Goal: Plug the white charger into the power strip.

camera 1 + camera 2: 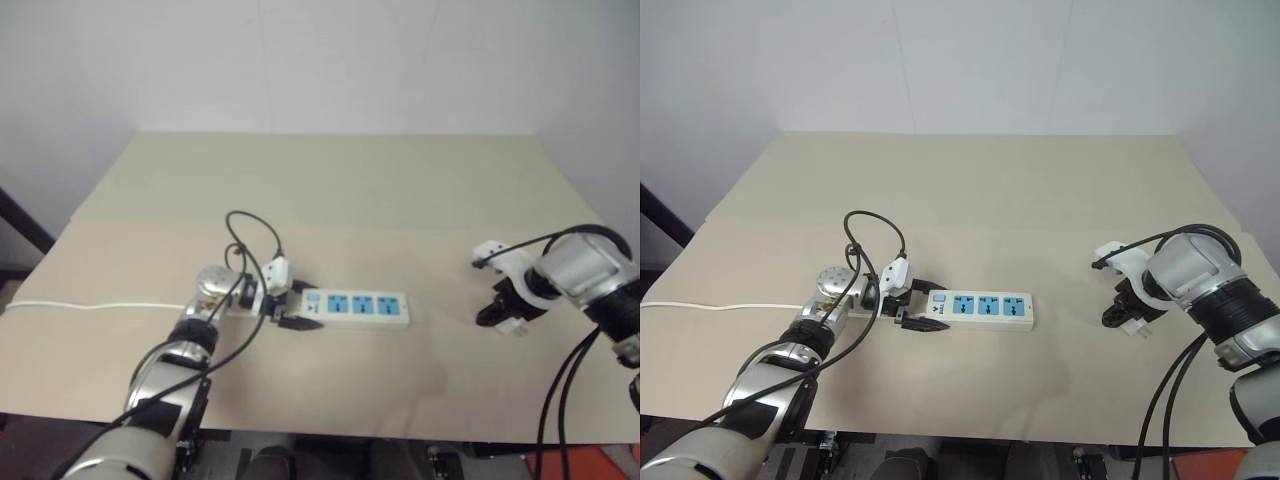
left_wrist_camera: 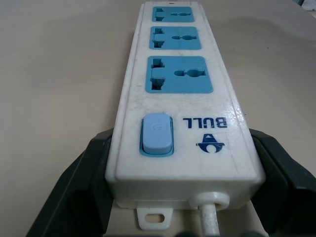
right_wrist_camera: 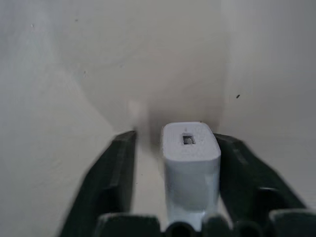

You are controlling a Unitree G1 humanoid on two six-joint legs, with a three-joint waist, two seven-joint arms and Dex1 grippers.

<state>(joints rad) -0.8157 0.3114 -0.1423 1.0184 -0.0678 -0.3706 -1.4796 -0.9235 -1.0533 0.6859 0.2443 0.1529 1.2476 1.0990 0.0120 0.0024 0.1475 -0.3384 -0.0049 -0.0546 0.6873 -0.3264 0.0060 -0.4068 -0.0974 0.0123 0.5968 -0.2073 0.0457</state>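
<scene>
Left gripper (image 1: 296, 307) clamps the power strip (image 1: 358, 308); right gripper (image 3: 170, 170) straddles the white charger (image 3: 190, 163).

The strip lies left-right near the table (image 1: 330, 180) centre, switch end held. The charger sits far right; one finger touches it, the other stands clear, prongs showing.

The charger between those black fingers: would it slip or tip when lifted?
The charger looks like smooth, glossy plastic, so it may slip unless squeezed firmly. It seems small and probably light. Its flat sides face the right gripper fingers, so it should probably stay square rather than roll.
</scene>
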